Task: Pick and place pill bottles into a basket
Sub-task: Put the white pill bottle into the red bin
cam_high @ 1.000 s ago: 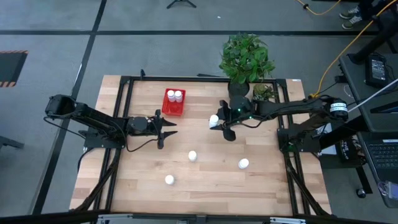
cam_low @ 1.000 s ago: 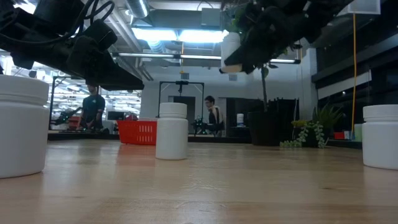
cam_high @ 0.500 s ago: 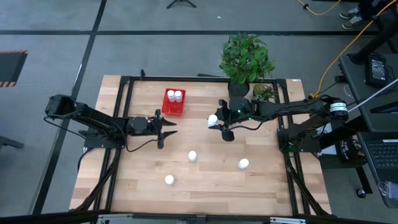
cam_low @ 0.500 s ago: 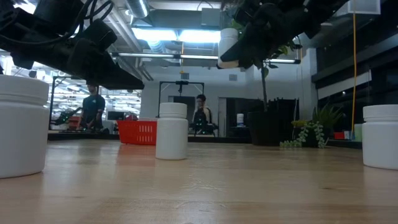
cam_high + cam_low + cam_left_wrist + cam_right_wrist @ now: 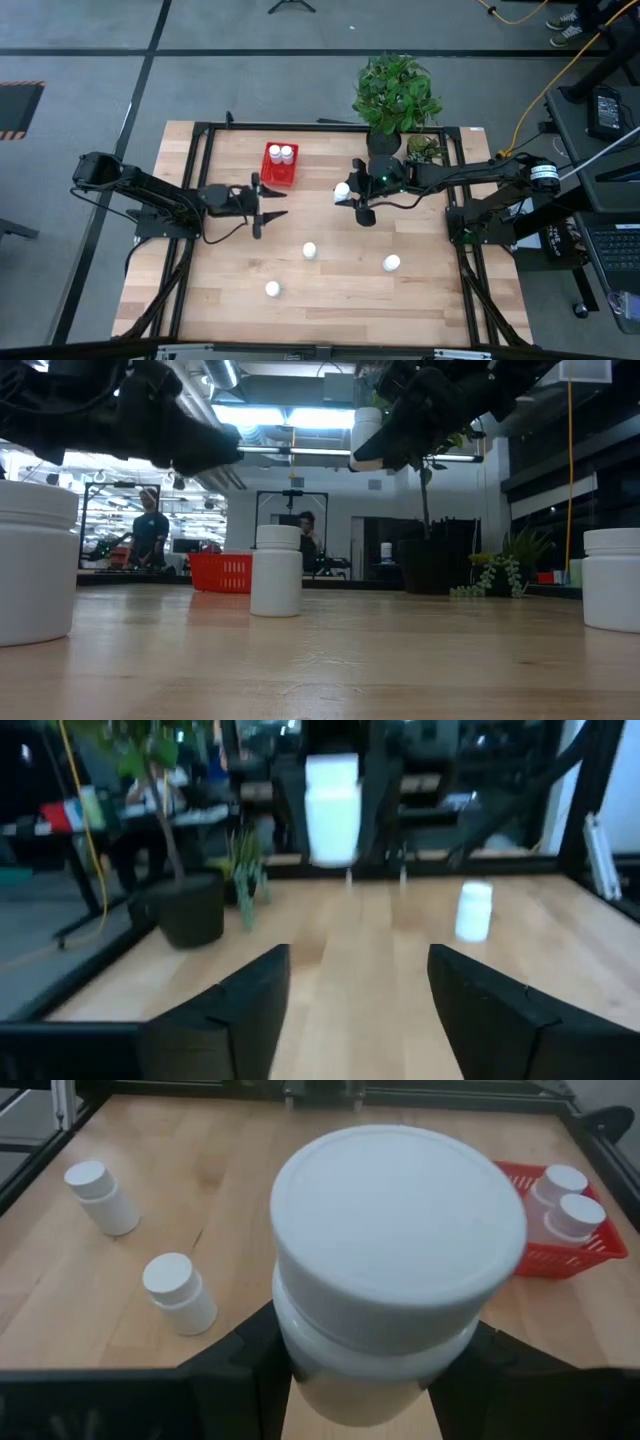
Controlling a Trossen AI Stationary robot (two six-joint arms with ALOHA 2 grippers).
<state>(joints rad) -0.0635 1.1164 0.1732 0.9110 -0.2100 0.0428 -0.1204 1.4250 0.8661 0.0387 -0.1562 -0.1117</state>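
My right gripper [image 5: 347, 194] is shut on a white pill bottle [image 5: 398, 1260], held high above the table's middle, right of the red basket [image 5: 280, 167]. The basket holds two bottles [image 5: 281, 153] at its far end. Three more bottles stand on the table: one at the middle [image 5: 310, 250], one to the right [image 5: 391, 263] and one near the front [image 5: 272, 289]. My left gripper [image 5: 266, 201] is open and empty, just in front of the basket, and points toward the held bottle [image 5: 332, 808]. My right gripper pinches the bottle's body [image 5: 300, 1365], below the cap, between its two fingers [image 5: 235, 1370]. The fingers come from the table's right, slanting down a little. The bottle stands upright, cap up, lifted well clear of the table [image 5: 367, 430].
A potted plant [image 5: 393, 100] stands at the table's far edge behind my right gripper, with a smaller plant [image 5: 425, 148] beside it. A black frame [image 5: 200, 130] runs around the table. People show in the room beyond, in the low view.
My right gripper has hardly moved, with the bottle still upright and clear of the table. My left gripper has risen a little.
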